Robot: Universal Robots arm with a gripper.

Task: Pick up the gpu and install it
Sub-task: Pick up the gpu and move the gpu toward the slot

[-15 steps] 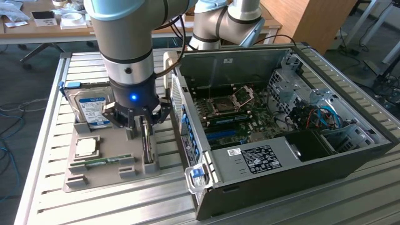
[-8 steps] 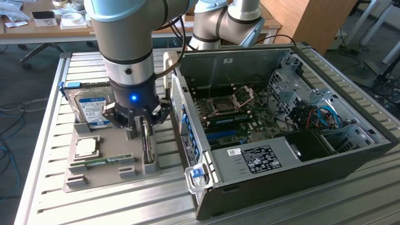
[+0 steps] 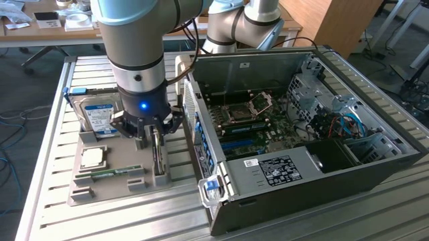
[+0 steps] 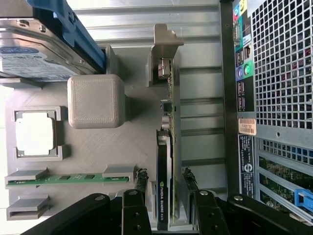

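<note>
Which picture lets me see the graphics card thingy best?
The wrist view. There the gpu stands on edge in the grey holder, showing most of its length, pale bracket and green label, jaws open either side. In the exterior view the gpu is just a thin dark strip under the gripper.

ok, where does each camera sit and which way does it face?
Exterior view: off the arm, raised, looking down at the tray and open PC case; shows the arm and tool.
Wrist view: on the wrist, looking down past the open tool's fingers onto the gpu standing between them.
Shared: gpu, tray, hard drive, PC case.
</note>
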